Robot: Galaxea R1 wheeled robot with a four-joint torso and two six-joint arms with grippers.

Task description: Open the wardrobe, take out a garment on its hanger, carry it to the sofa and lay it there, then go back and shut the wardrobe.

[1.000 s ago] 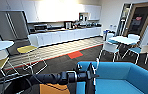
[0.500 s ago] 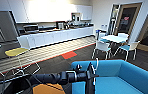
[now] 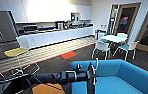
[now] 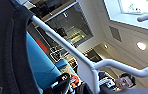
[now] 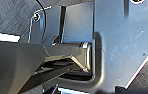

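Note:
The bright blue sofa [image 3: 130, 75] fills the lower right of the head view. My left arm reaches in from the left, and its gripper [image 3: 88, 73] is over the sofa's near arm, shut on the white hanger [image 3: 97, 65]. The black garment [image 3: 91, 83] hangs edge-on below it, against the blue upholstery. In the left wrist view the hanger [image 4: 87, 67] runs close across the picture, with the black garment [image 4: 7, 50] beside it and the sofa [image 4: 40, 65] behind. The right wrist view has the robot's own dark plate and grey floor.
A round white table [image 3: 113, 38] with white and teal chairs stands beyond the sofa. A yellow stool [image 3: 15, 52] is at the left, before a long white kitchen counter [image 3: 57, 35]. A red floor patch [image 3: 68, 55] lies mid-room. A person [image 4: 122, 81] appears in the left wrist view.
The whole head picture has shifted slightly left, so the camera turned right and more of the sofa shows. The left arm still holds the hanger over the sofa's arm.

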